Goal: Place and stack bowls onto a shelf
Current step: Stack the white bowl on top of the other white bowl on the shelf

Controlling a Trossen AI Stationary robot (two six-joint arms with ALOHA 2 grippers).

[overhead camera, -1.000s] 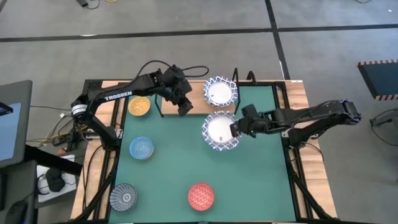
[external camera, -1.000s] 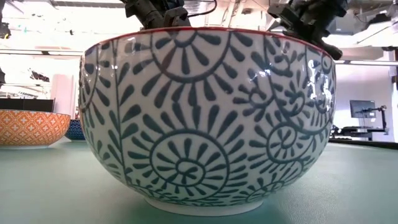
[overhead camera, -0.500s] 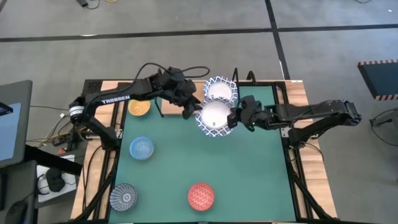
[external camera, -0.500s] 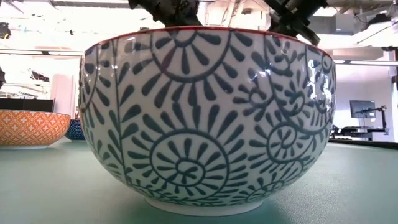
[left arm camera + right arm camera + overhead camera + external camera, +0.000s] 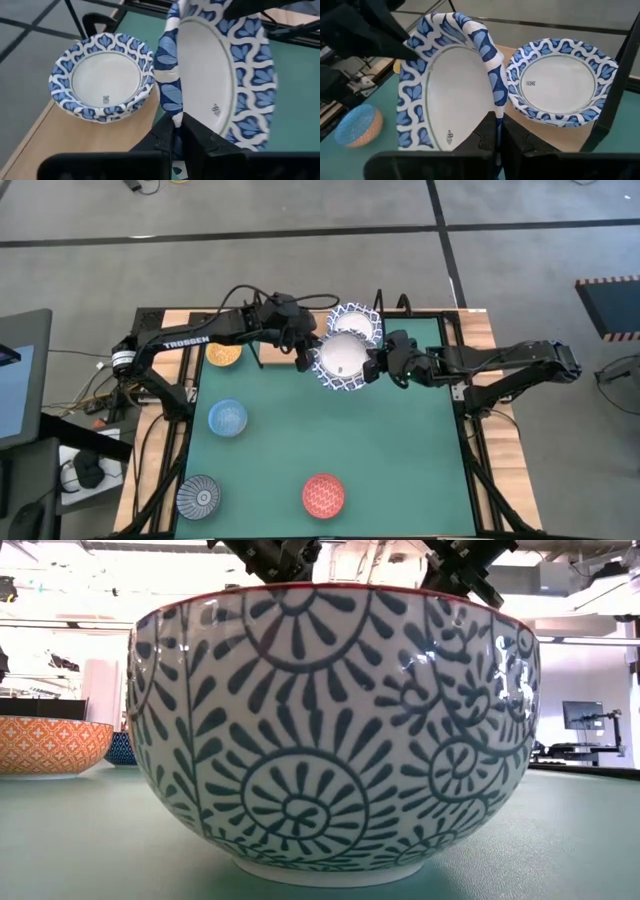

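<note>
A wide white bowl with a blue lattice rim [image 5: 343,360] hangs above the mat's far middle, between my two grippers. My left gripper [image 5: 308,358] is shut on its left rim and my right gripper [image 5: 376,366] is shut on its right rim. A second such bowl [image 5: 358,321] rests by its base on the light wooden shelf [image 5: 285,345] just beyond. On the green mat stand the yellow bowl [image 5: 224,352], the light blue bowl [image 5: 228,417], the grey-blue patterned bowl [image 5: 198,496] and the red bowl [image 5: 323,495]. My left gripper pinches the held bowl's rim [image 5: 170,107] between its two fingers, on the side toward the table's left. The fingers come slanting down from the left. The bowl is clear of the mat and tilted. My right gripper pinches the opposite rim [image 5: 498,102] between its two fingers, coming slanting down from the table's right. The rim bends upward at the hold.
Thin black wire uprights [image 5: 378,302] stand at the shelf's ends. In the low view the red bowl's patterned outer wall [image 5: 330,730] fills most of the picture, with an orange-patterned bowl [image 5: 50,745] to its left. The mat's middle and right lie bare.
My right gripper has carried the white bowl off the mat toward the far edge and the left, close to the shelf. My left gripper has risen and moved across toward the bowl and shut on its left rim.
</note>
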